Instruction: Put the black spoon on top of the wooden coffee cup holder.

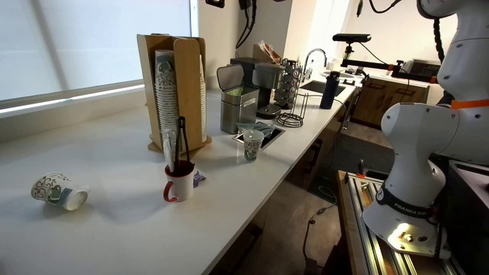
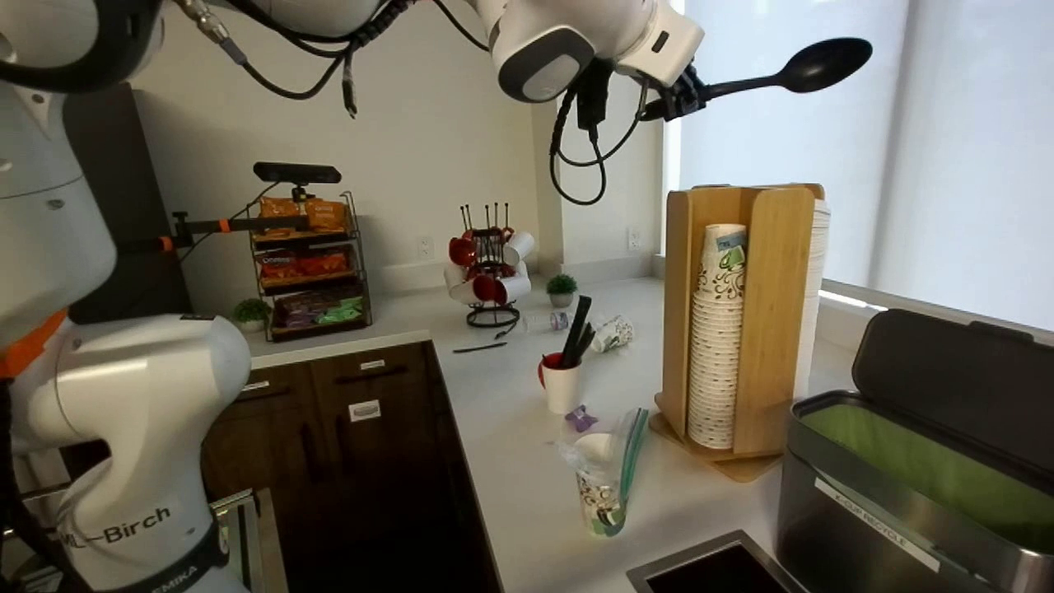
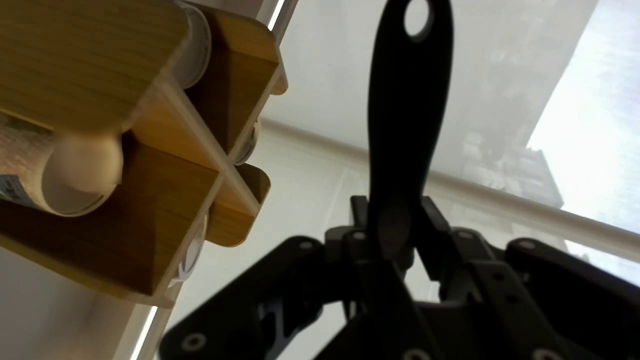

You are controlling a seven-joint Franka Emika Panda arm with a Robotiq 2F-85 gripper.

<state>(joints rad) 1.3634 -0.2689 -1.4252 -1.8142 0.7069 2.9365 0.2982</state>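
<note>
The wooden coffee cup holder is a tall light-wood box with stacked paper cups. It stands on the white counter in both exterior views (image 1: 189,91) (image 2: 774,321). Its top and sides fill the left of the wrist view (image 3: 75,55). The black spoon (image 2: 826,65) is held high, roughly level, above the holder's top, its bowl pointing toward the window side. My gripper (image 2: 683,95) is shut on the spoon's handle. In the wrist view the handle (image 3: 410,90) rises from between the fingers (image 3: 395,215) and the bowl is hidden.
A red-handled mug with utensils (image 1: 182,185) and an upright paper cup (image 1: 252,147) stand near the holder. A paper cup (image 1: 57,193) lies on its side. A grey metal canister with its lid up (image 2: 889,486) is beside the holder. The window blind (image 2: 980,165) is behind.
</note>
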